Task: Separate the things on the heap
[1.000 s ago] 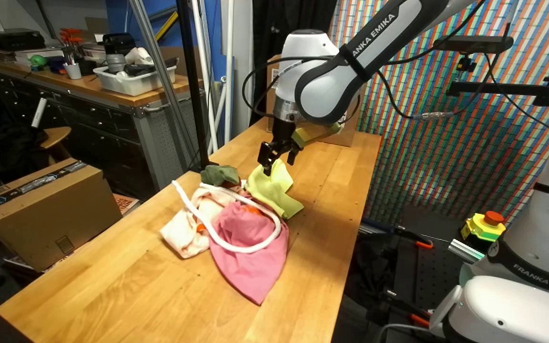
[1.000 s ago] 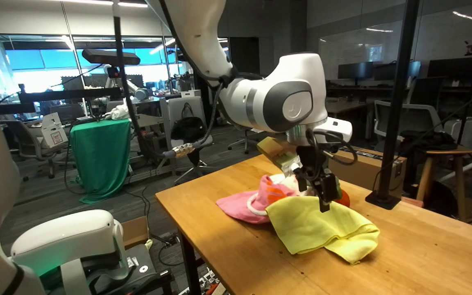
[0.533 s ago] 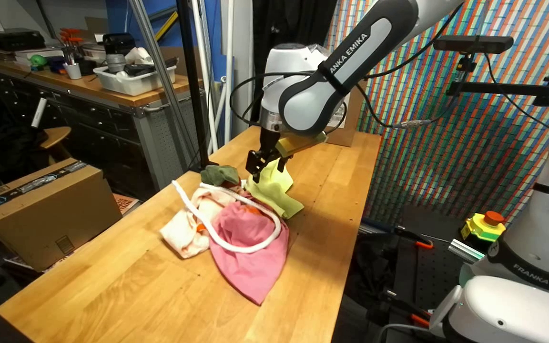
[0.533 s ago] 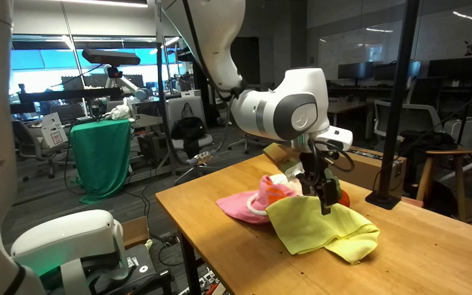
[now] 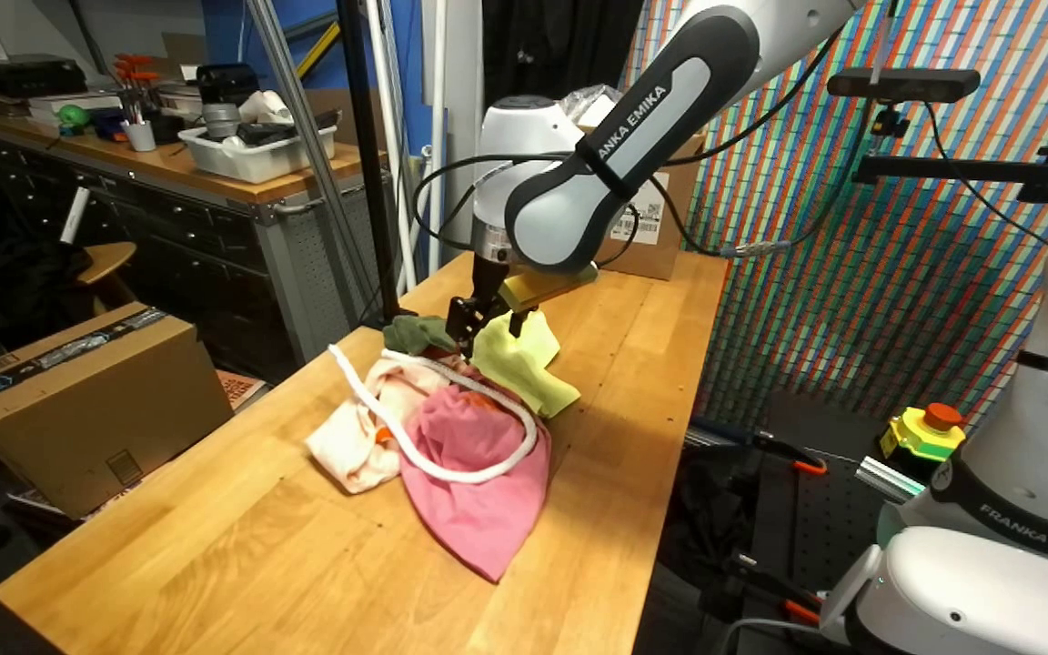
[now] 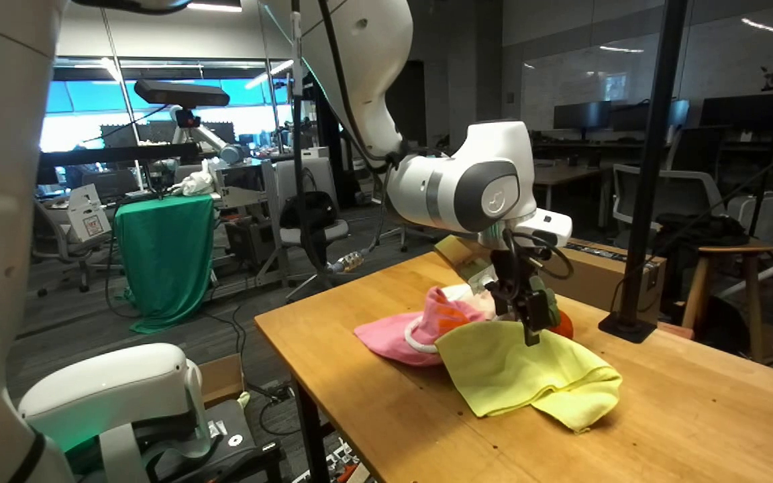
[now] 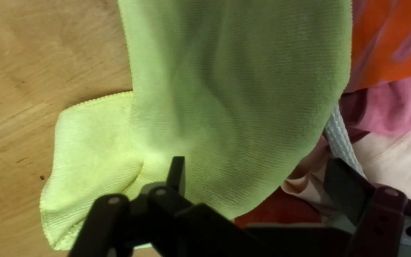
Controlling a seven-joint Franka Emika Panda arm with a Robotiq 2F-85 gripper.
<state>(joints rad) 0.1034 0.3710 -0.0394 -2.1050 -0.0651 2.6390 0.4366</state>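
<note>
Low in the wrist view, the gripper [image 7: 257, 169] is gaping. It is presumably leaving room for pinching the yellow-green cloth [image 7: 234, 96].

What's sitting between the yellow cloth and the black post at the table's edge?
A red cloth and a dark green one lie there. Both exterior views show them, partly behind the gripper.

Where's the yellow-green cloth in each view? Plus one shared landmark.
In an exterior view: yellow-green cloth just below centre; pink cloth to its lower left.
In an exterior view: yellow-green cloth right of centre, lower half; pink cloth to its upper left.
In the wrist view: yellow-green cloth across the middle, reaching the top; pink cloth at right edge.
Shared landmark: pink cloth.
</note>
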